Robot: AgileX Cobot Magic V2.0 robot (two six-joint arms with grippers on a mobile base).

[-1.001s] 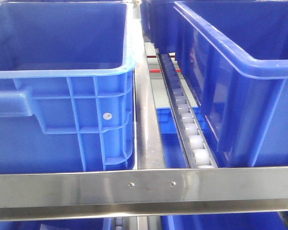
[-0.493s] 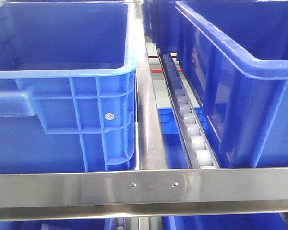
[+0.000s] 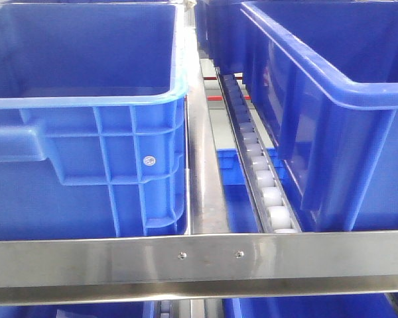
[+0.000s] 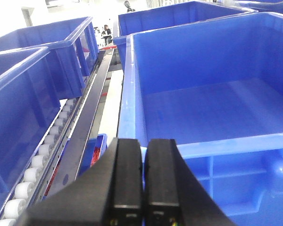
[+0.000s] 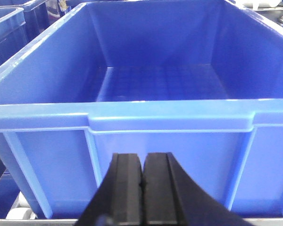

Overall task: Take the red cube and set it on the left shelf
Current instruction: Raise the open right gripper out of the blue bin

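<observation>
Front-facing view: the rack's front edge across the bottom as a flat stainless rail with two screws near its middle, spanning from 9 o'clock to 3 o'clock. Above it, at 10 o'clock, a large blue crate (image 3: 86,132) with ribbed wall, nothing visible inside. At 2 o'clock, a second blue crate (image 3: 331,99) with its long side running away from the camera. Between them, a steel divider strip and a white roller track (image 3: 262,179) slanting from 12 o'clock down to 5 o'clock, just beside the right-hand crate. Below the track, part of a lower blue bin (image 3: 242,199).

Red cube: not visible in any view; position cannot be told, and so neither can its relation to either set of jaws.

Left wrist view: left gripper (image 4: 144,207) at 6 o'clock, black jaws pressed together with only a thin seam between, nothing held. Ahead of it, the rim of a crate with a bare floor at 1 o'clock, rollers at 8 o'clock.

Right wrist view: right gripper (image 5: 142,197) at 6 o'clock, jaws likewise closed on nothing, facing the near wall of an open crate that fills the frame; its rim stands between the jaws and the crate floor.
</observation>
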